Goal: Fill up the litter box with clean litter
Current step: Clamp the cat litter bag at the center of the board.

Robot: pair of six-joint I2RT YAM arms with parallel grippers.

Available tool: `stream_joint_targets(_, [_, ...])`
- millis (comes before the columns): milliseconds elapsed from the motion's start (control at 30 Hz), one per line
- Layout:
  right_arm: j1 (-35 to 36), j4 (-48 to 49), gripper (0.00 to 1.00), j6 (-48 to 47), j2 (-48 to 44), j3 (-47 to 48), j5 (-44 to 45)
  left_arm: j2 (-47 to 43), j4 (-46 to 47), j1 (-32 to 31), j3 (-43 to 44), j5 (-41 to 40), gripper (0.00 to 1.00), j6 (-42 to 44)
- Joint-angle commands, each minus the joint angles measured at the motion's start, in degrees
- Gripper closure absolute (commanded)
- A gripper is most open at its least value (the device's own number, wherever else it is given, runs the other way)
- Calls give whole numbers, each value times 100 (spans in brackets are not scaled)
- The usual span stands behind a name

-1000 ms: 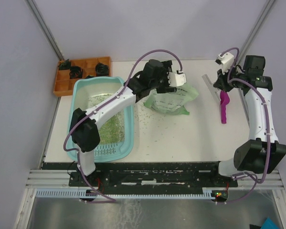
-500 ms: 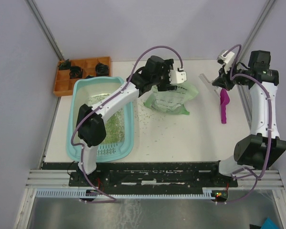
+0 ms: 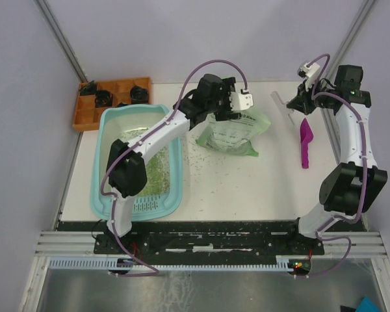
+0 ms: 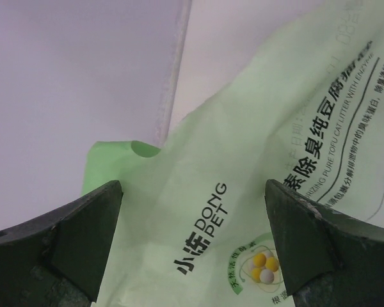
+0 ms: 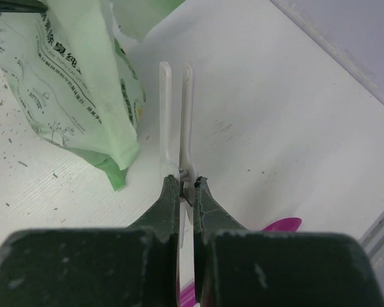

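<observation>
Left arm (image 3: 149,140) hides part of the litter box (image 3: 103,162), a teal rounded plastic tub just left of the bag (image 3: 237,136), grainy pale green litter (image 3: 153,170) inside. Bag's glossy green film reads "DONG PET" and "PURE TOFU CAT LITTER", edges cut off; left gripper (image 4: 192,192) spread wide over it, holding nothing. Right of the bag, right gripper (image 5: 187,184) is clamped on a white two-pronged clip (image 5: 176,109), magenta scoop (image 5: 281,225) in plain view.
</observation>
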Motion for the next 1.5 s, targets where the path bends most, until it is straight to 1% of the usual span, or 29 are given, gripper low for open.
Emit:
stream_joint_targets(0, [-17, 845, 98, 840, 329, 449, -244, -157, 1106, 156, 134, -109, 1, -335])
stream_joint_targets(100, [-20, 750, 98, 950, 534, 678, -246, -210, 2031, 357, 30, -300, 1, -1099])
stream_joint_targets(167, [-19, 745, 98, 962, 550, 677, -231, -326, 2627, 600, -12, -208, 0, -1989])
stream_joint_targets(233, [-22, 784, 98, 953, 514, 594, -207, -374, 2937, 1016, 101, 378, 1, -3312])
stream_joint_targets(300, [-20, 834, 98, 989, 479, 525, -163, -316, 3367, 1504, 253, 890, 1, -4850])
stream_joint_targets(367, [-19, 830, 98, 1001, 462, 491, -135, -147, 3848, 1934, 371, 1035, 1, -6319])
stream_joint_targets(400, [-16, 822, 98, 1007, 450, 472, -110, 4, 3988, 2099, 500, 1301, 0, -6870])
stream_joint_targets(467, [-23, 802, 98, 1009, 433, 449, -56, 446, 3914, 2298, 1094, 2252, 4, -7478])
stream_joint_targets(500, [-22, 779, 98, 1014, 427, 436, -18, 641, 3742, 2332, 1556, 2721, 5, -7743])
stream_joint_targets(533, [-21, 745, 98, 1010, 423, 438, 10, 801, 3847, 2347, 1760, 3157, 7, -8042])
stream_joint_targets(567, [-24, 691, 98, 996, 416, 438, 47, 873, 4117, 2355, 1776, 3590, 8, -8393])
stream_joint_targets(600, [-23, 648, 98, 974, 401, 426, 83, 838, 4624, 2363, 1557, 3852, 8, -8746])
stream_joint_targets(633, [-23, 600, 98, 957, 390, 409, 114, 732, 5137, 2370, 1248, 3988, 9, -9098])
stream_joint_targets(667, [-24, 561, 98, 928, 354, 383, 153, 626, 5422, 2376, 981, 4112, 8, -9318])
stream_joint_targets(700, [-24, 539, 98, 913, 326, 351, 183, 543, 5350, 2365, 865, 4253, 8, -9236])
stream_joint_targets(800, [-28, 534, 98, 920, 265, 252, 255, 413, 4156, 2253, 789, 4671, 8, -8383])
stream_joint_targets(867, [-25, 532, 98, 976, 273, 259, 255, 293, 3761, 2169, 545, 4743, 8, -7989])
stream_joint_targets(967, [-31, 528, 98, 1076, 281, 301, 255, 124, 3090, 2082, 304, 4592, 8, -7302])
stream_joint_targets(1033, [-25, 525, 98, 1119, 275, 306, 234, 80, 2451, 2025, 278, 4379, 8, -6812])
stream_joint_targets(1100, [-19, 513, 98, 1133, 265, 307, 213, 89, 2138, 1965, 277, 4190, 8, -6487])
stream_joint_targets(1200, [-24, 508, 98, 1161, 240, 281, 166, 148, 1889, 1887, 286, 3841, 9, -6185])
stream_joint_targets(1267, [-20, 480, 98, 1172, 216, 266, 121, 183, 1917, 1857, 274, 3691, 10, -6143])
stream_joint_targets(1467, [-16, 300, 98, 976, 47, 214, -68, 299, 1906, 1674, 350, 3728, 11, -6164])
